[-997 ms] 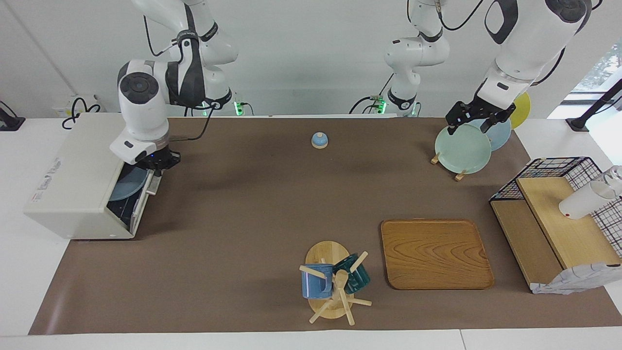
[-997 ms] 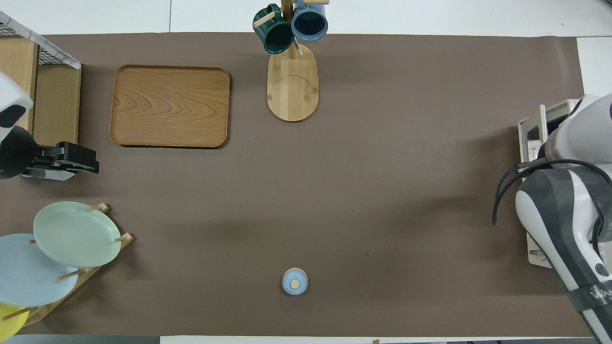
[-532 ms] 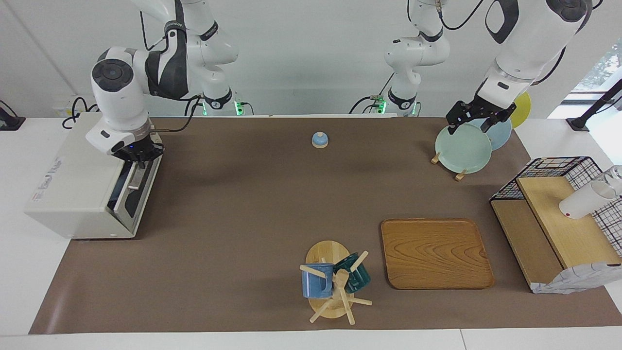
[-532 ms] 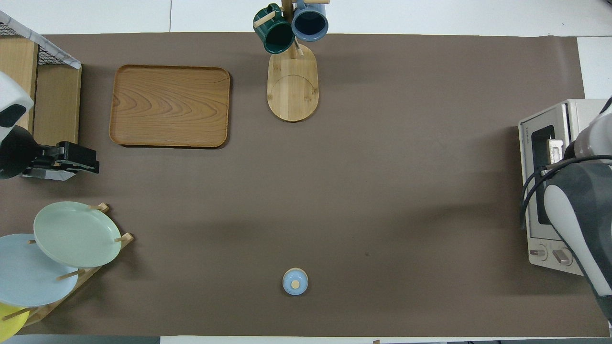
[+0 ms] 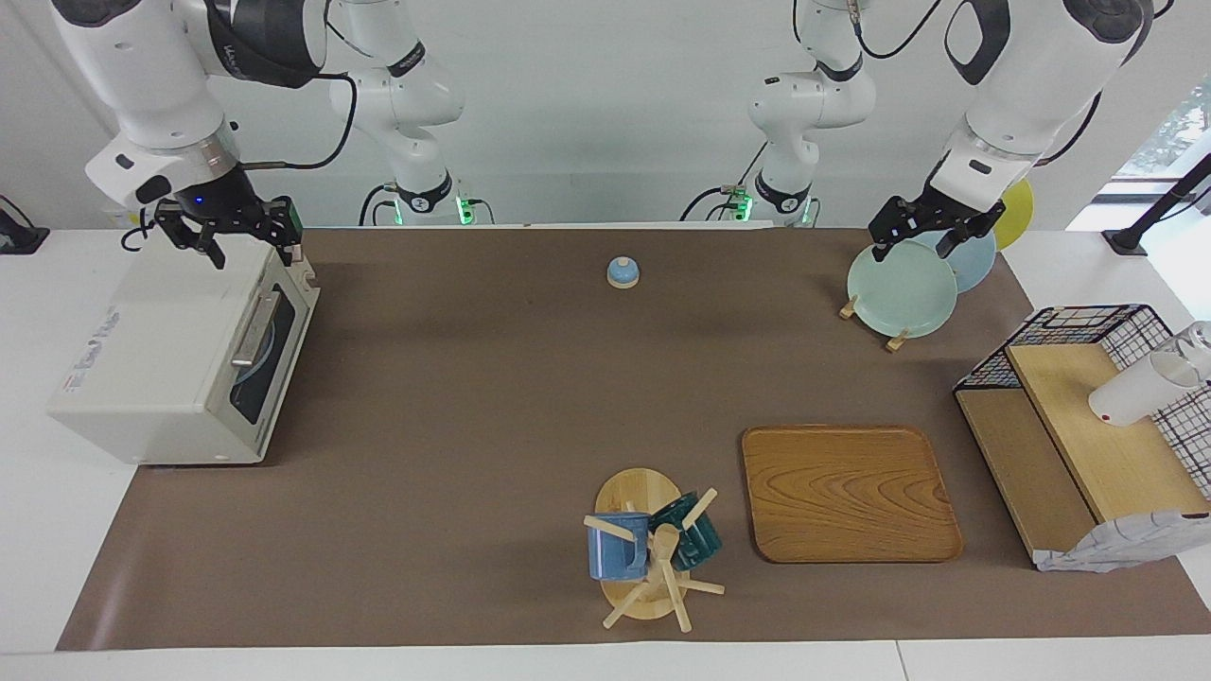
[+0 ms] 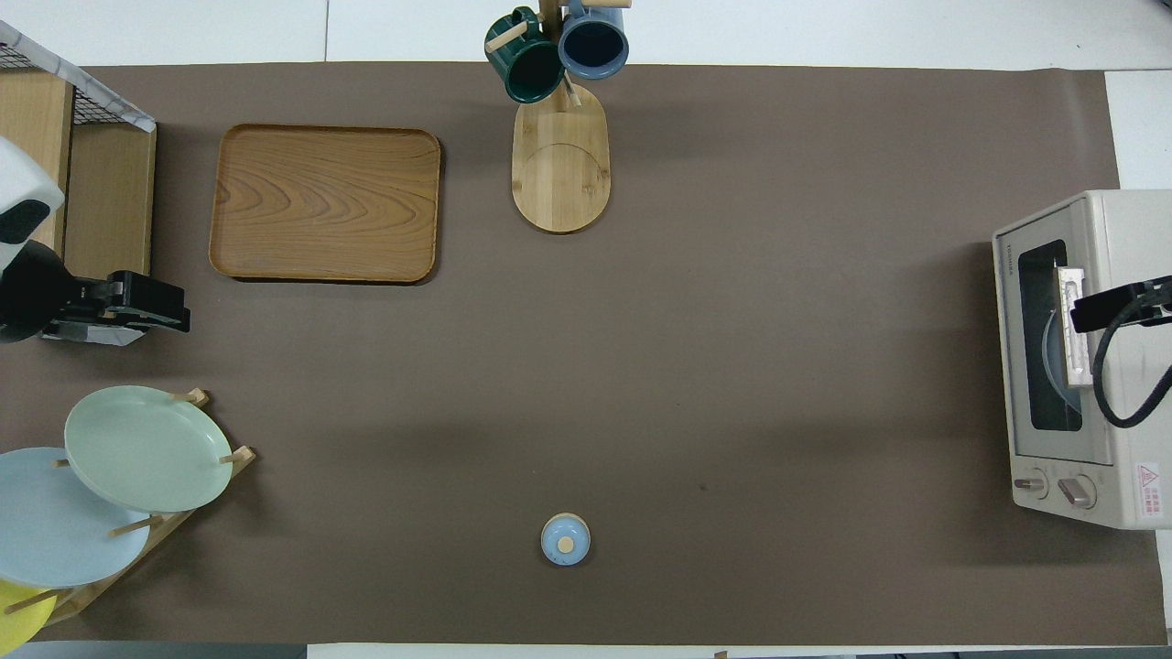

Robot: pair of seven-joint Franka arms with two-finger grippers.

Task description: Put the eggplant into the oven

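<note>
Oven (image 5: 180, 355), door closed, sits below my right pincer (image 5: 227, 236), whose fingers are spread and empty. Eggplant: not visible. My left pincer (image 5: 932, 230) waits over plates (image 5: 901, 288); fingers open and empty.

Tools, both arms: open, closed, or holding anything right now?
Right tool: open, empty, over the oven.
Left tool: open, empty, over the green plate.

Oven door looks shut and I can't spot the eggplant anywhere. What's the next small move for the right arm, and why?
Probably just lift the right gripper clear and park it. The oven door is closed, a plate shows through the glass, and no eggplant lies on the table. The left gripper waits over the plate rack.
</note>
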